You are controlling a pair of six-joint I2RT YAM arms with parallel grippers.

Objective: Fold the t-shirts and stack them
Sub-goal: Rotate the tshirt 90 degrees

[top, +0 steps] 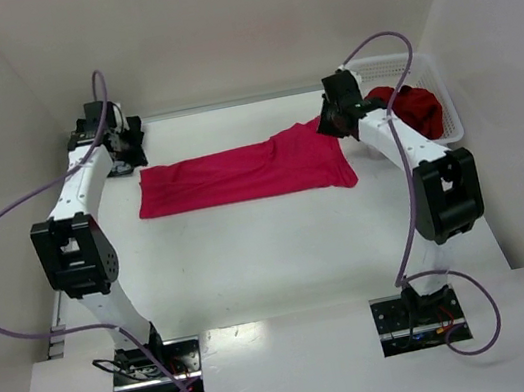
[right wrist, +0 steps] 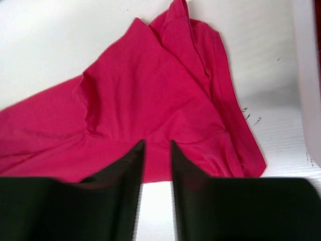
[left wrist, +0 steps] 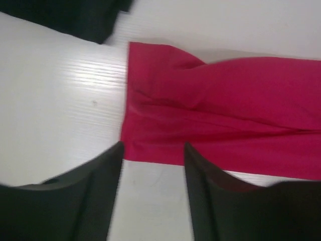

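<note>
- Nearest me, the table [top: 256, 278] lies pale between the two arm bases and the cloth. Both arms reach away from me toward its far half.
- The crimson-pink t-shirt [top: 248, 173] lies flat on the far half of the table as one long, narrow strip. Its long axis runs left to right, from one gripper to the other.
- Its left end is a straight, square edge. Its right end is wider, and a flap of cloth there points toward the far right corner.
- The left gripper [left wrist: 153, 150] hovers just beside the shirt's left end. Its fingers are spread wide with nothing between them, and I see bare table and the shirt's edge through the gap.
- The right gripper [right wrist: 158, 145] hangs over the shirt's right end. Its fingers are only narrowly parted and hold nothing.
- From the top view, both grippers are dark lumps, and I cannot read their fingers there.
- In the left wrist view, a dark shape [left wrist: 75, 17] is cut off at the upper corner. I cannot tell whether it is cloth.
- Farthest off, the white lattice basket [top: 376, 62] sits in the far right corner.
- A darker red shirt [top: 419, 107] is bunched inside the basket. The right arm hides part of both, so I cannot make out how the shirt lies.
</note>
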